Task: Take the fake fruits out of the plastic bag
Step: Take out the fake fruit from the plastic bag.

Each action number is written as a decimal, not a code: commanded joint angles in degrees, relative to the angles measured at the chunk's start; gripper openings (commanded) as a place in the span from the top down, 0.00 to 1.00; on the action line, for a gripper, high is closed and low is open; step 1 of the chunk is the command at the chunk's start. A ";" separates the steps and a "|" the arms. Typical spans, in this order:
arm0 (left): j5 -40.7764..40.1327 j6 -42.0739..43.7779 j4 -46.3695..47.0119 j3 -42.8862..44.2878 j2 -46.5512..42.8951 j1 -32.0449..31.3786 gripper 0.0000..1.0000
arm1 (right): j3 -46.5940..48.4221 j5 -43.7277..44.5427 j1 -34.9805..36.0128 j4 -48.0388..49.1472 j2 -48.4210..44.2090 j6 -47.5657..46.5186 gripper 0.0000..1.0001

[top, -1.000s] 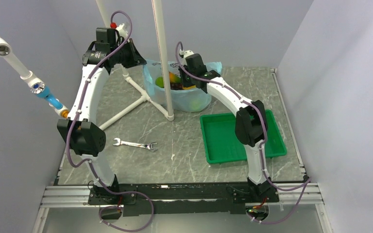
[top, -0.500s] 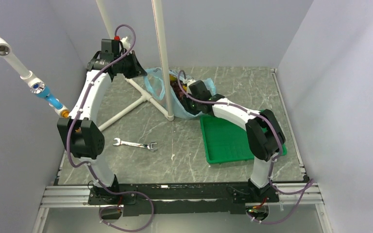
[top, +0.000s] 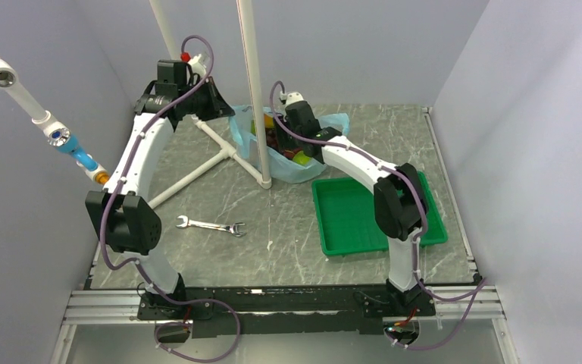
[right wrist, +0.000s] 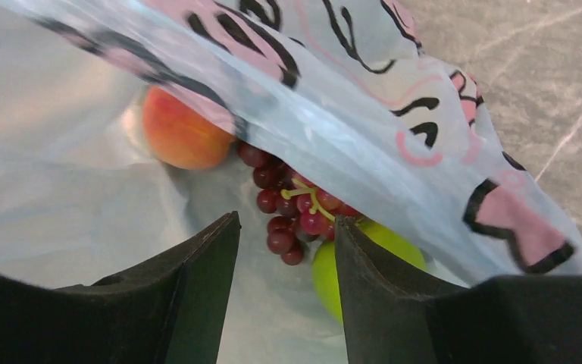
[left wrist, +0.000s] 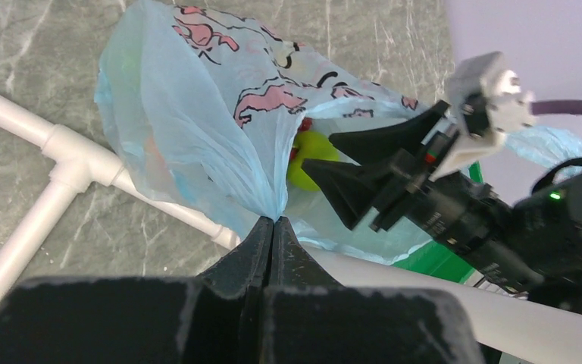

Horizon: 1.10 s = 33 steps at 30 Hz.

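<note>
Nothing is out yet, by my reading; no fruit shows outside the bag, which lies at the far middle of the counter, just beyond the tray; inside it a peach, grapes and a green fruit are in sight, all left to take. The left end effector is clenched on a gathered fold of the bag's edge; the right end effector is about half open at the bag's mouth, fingers either side of the grapes, gripping nothing; whether they touch I cannot tell.
</note>
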 commanded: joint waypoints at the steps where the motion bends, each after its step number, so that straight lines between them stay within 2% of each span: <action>1: 0.86 0.81 1.71 -0.28 -2.20 -1.02 1.00 | -0.32 6.37 0.05 -0.11 2.46 -0.20 0.48; 4: -0.55 1.89 1.52 -0.54 -2.25 -1.40 1.00 | -3.80 9.31 -0.13 0.84 1.60 -1.27 0.47; 8: -1.31 3.17 1.26 -0.28 -1.61 -2.47 1.00 | -5.42 10.32 -0.29 -0.02 1.74 -2.58 0.31; 10: -1.67 4.14 0.86 -0.53 -1.47 -3.01 1.00 | -5.42 10.38 -0.41 -0.78 2.45 -2.60 0.19; 12: -2.46 5.16 0.59 -1.39 -1.61 -3.27 1.00 | -5.25 9.30 -0.92 -1.23 3.75 -1.93 0.15; 18: -5.14 7.93 -0.63 -3.18 -1.62 -3.23 1.00 | -4.04 7.23 -1.27 -1.85 6.84 -0.75 0.08; 29: -4.67 8.11 1.34 -7.00 -1.43 -1.67 1.00 | -5.53 9.94 -1.70 -4.13 9.47 0.95 0.08; 31: -4.27 7.80 1.68 -7.25 -1.46 -1.37 1.00 | -5.67 9.43 -1.72 -3.71 9.42 0.80 0.13; 33: -4.42 7.86 1.95 -7.64 -1.63 -1.34 1.00 | -5.10 8.55 -1.70 -3.42 9.31 0.30 0.24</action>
